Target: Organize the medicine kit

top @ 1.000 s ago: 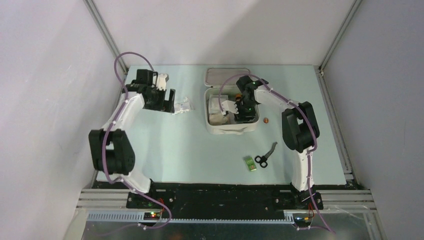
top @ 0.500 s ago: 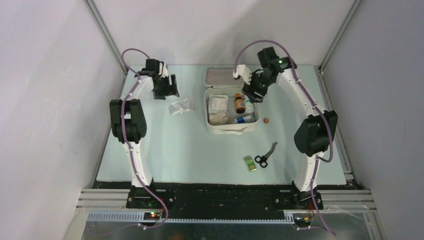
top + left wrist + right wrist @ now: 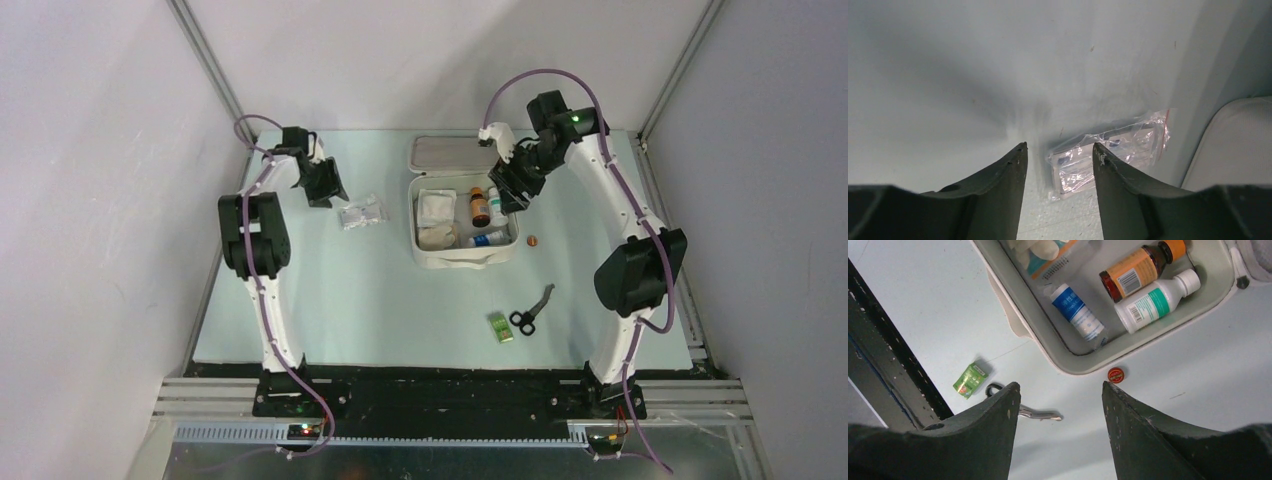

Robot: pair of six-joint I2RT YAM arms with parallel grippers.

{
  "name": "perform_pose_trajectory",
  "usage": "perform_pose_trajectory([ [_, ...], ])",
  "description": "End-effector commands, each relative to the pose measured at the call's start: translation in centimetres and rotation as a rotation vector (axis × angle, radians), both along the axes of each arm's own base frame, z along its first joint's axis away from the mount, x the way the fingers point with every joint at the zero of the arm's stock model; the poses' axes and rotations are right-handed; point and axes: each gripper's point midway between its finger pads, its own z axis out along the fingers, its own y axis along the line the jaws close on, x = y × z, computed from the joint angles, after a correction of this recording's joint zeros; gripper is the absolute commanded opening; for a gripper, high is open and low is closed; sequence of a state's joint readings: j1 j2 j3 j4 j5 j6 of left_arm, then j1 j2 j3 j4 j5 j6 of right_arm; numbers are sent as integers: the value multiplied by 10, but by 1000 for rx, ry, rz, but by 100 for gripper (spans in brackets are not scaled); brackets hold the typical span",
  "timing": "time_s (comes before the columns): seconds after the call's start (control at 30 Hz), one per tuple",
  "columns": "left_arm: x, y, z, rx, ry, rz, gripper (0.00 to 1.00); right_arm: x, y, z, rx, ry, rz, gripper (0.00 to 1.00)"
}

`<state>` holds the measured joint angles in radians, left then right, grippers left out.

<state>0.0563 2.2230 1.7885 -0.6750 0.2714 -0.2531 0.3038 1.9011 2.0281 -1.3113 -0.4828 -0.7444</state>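
The medicine kit (image 3: 465, 258) lies open at the back middle of the table, its lid (image 3: 455, 150) folded back. Inside lie a brown bottle (image 3: 480, 207), a white bottle (image 3: 1153, 302), a blue-labelled tube (image 3: 1078, 310) and white packets (image 3: 436, 205). My right gripper (image 3: 508, 196) hovers open and empty above the kit's right rim (image 3: 1028, 325). My left gripper (image 3: 332, 195) stands open and low at the back left. A clear plastic bag (image 3: 1108, 155) lies on the table just beyond its fingertips, partly behind the right finger, with nothing gripped.
On the table near the kit's right side lies a small red tin (image 3: 1115, 375). Black-handled scissors (image 3: 531, 312) and a green packet (image 3: 501, 327) lie in front of the kit. The kit's corner (image 3: 1238, 145) shows at the right of the left wrist view.
My right gripper rose out of the kit and drew back to its right rim. My left arm stretched toward the back left, and its jaws narrowed beside the bag.
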Motion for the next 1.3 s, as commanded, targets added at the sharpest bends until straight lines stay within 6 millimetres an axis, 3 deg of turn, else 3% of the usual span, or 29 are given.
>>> perform_pose_trajectory([
  [0.0, 7, -13, 4, -56, -19, -32, 54, -7, -7, 20, 18, -26, -41, 65],
  [0.27, 3, -21, -6, -75, 4, -51, 42, -3, -5, 15, 27, -12, -57, 65],
  [0.33, 4, -24, -4, -76, -4, -68, 29, -3, -4, 15, 28, -11, -59, 65],
  [0.4, 4, -28, -1, -87, -16, -90, 9, -3, -4, 14, 27, -10, -59, 65],
  [0.47, 5, -32, 4, -94, -29, -105, 1, -2, -4, 14, 25, -11, -62, 65],
  [0.53, 4, -34, 14, -106, -48, -117, 0, -2, -5, 13, 18, -11, -68, 65],
  [0.67, -5, -48, 61, -180, -124, -166, 0, -1, -9, 15, 13, -22, -84, 64],
  [0.93, -38, -77, 185, -278, -351, -264, 0, 8, -15, 22, 9, -67, -122, 64],
  [1.17, -55, -122, 256, -283, -527, -433, 0, 38, -35, 41, 48, -132, -265, 64],
  [1.27, -63, -157, 269, -324, -542, -512, 0, 55, -51, 50, 46, -178, -347, 64],
])
